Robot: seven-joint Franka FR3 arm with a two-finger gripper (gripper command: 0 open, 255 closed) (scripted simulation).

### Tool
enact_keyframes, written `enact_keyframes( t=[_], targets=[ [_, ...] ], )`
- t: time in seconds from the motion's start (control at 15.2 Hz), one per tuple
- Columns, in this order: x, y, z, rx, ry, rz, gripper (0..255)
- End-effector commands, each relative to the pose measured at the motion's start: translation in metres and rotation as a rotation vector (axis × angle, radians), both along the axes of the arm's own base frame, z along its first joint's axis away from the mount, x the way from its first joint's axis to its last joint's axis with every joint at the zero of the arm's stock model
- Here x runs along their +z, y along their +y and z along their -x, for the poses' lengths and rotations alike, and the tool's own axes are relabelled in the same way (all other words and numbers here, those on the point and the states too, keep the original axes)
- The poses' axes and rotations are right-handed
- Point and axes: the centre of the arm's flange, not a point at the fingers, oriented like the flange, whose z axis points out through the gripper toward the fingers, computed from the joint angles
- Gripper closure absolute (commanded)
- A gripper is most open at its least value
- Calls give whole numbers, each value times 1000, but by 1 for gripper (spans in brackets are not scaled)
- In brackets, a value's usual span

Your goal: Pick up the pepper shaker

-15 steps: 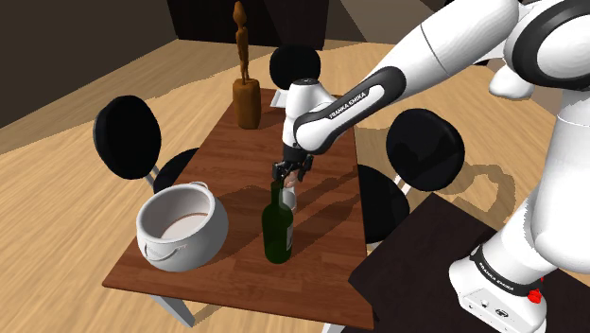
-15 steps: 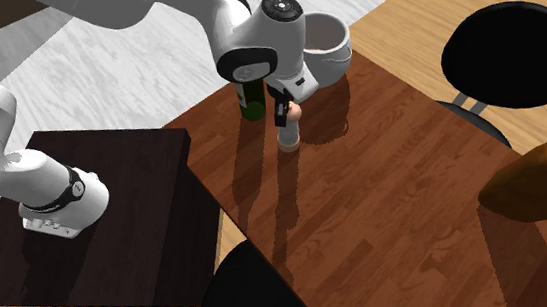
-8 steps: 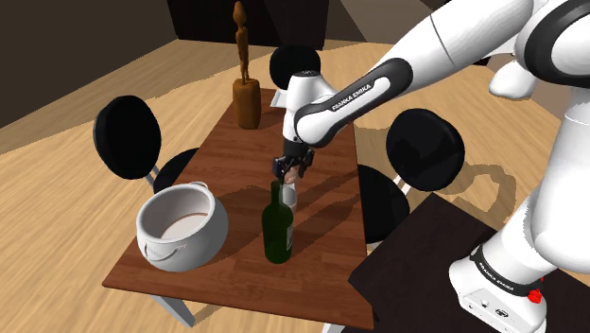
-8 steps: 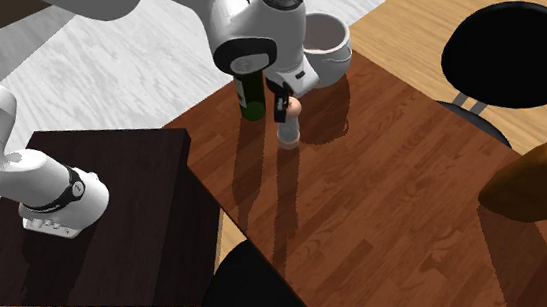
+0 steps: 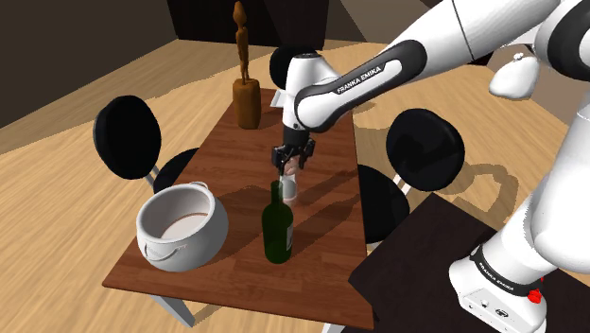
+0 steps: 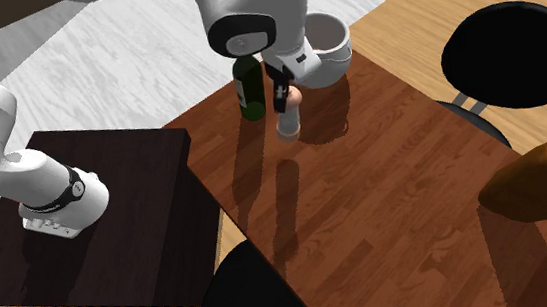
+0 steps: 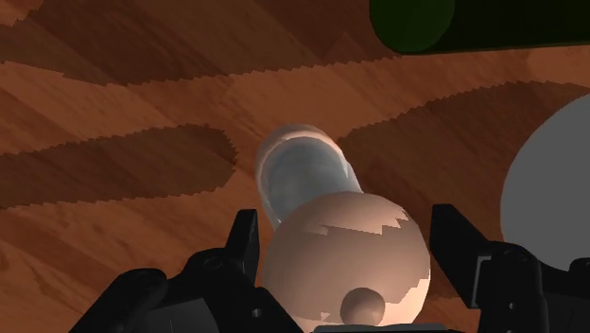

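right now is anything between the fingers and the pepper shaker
Nothing visible. The fingers sit either side of the shaker, clasping its round top. The bottle stands close beside it, not between.

Tight here: in the shoulder view the green bottle [image 5: 278, 227] stands just below the gripper [image 5: 287, 167], close beside the pepper shaker [image 5: 290, 190] it clasps. The white pot [image 5: 182, 227] blocks the lower left. Bare table [image 5: 326, 222] lies open to the right, and upward to the wooden statue [image 5: 247, 99]. Black chairs [image 5: 425, 147] ring the edges.
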Motion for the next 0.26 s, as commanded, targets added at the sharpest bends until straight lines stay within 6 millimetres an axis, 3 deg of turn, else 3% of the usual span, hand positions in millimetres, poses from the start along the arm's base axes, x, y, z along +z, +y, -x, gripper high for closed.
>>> enact_keyframes(
  t=[0.0, 0.2],
  targets=[
    [11, -1, -1, 0, 0, 0, 255],
    [17, -1, -1, 0, 0, 0, 255]
  ],
)
